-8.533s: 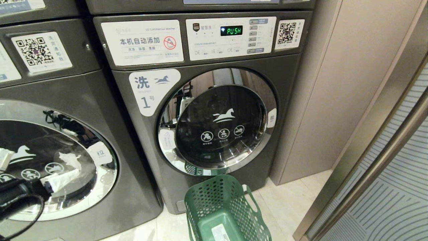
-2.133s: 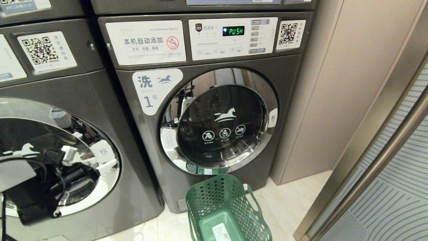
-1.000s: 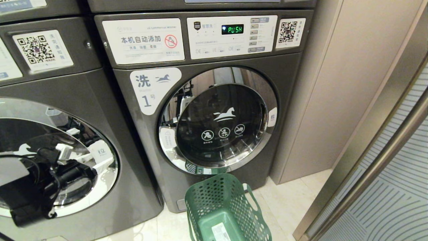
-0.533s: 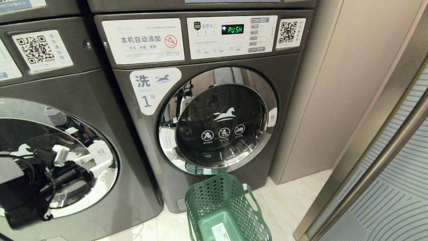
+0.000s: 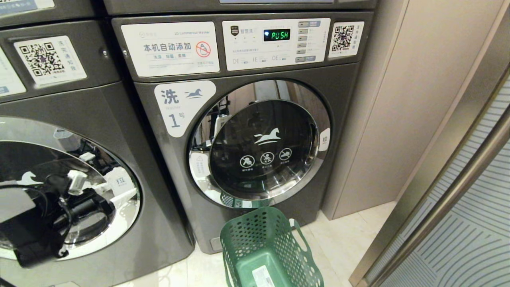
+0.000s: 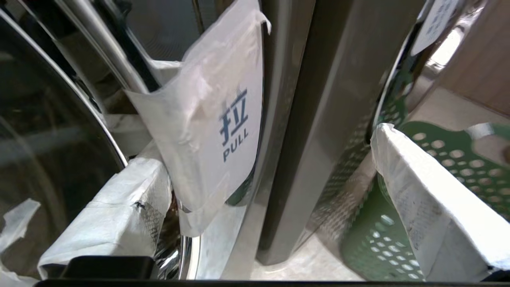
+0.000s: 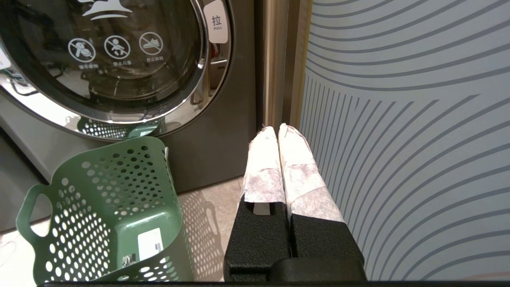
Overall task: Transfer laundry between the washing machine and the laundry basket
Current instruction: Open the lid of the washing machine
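Left end effector (image 6: 259,191) spread wide, straddling PULL tab (image 6: 223,119) on left washer door (image 5: 59,191), nothing gripped. Right end effector (image 7: 279,135) clenched empty nr basket (image 7: 107,211).

The washing machine (image 5: 247,131) has a matt grey metal body, a glossy chrome door ring (image 5: 261,201) and dark shiny glass. The laundry basket (image 5: 271,249) is matt green perforated plastic. White fibrous wrapping covers the right gripper's (image 7: 279,131) fingers above rough black casing. The floor (image 5: 342,239) is smooth, pale tile.
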